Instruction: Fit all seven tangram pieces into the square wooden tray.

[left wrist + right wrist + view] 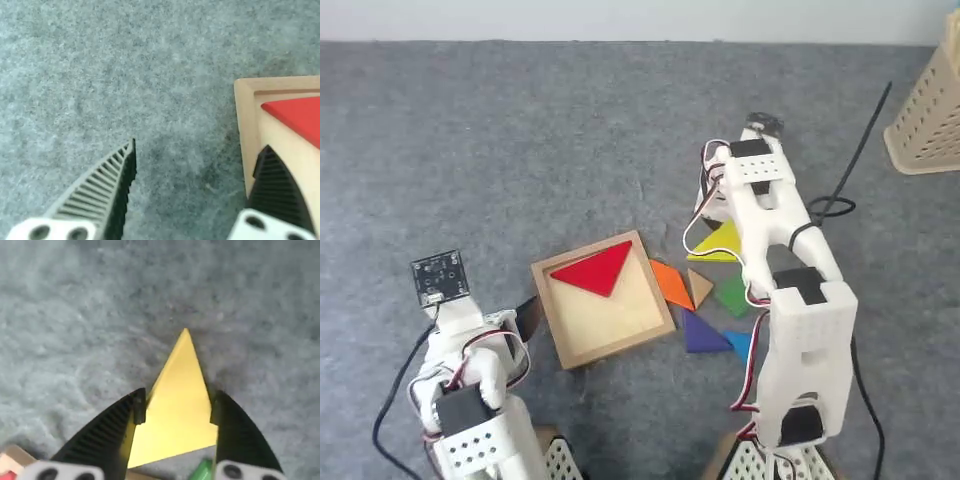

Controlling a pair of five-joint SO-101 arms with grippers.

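High view, two-arm tangram bench: at the tray's left edge, the left gripper [200,145] is held low with its fingers [107,195] spread wide, one over the grey bench [470,150] and the other over the tray's rim. The square wooden tray [620,348] is seen set at a slant, with a red triangle [595,270] laid inside against its far corner. Five loose pieces are clustered on the bench along the tray's right side: an orange piece [670,285] touching the rim, a tan triangle [701,287] just beside it, a green piece [732,295] farther out, and a purple triangle [702,333] and a blue piece [740,343] off the tray's near right corner. Beyond the tray's far right corner, a yellow triangle [177,415] is lying flat and is straddled by the right gripper [178,395], fingers [107,432] apart, one tip at each slanted edge. A beige perforated basket [930,110] is placed well apart from the tray, at the far right.
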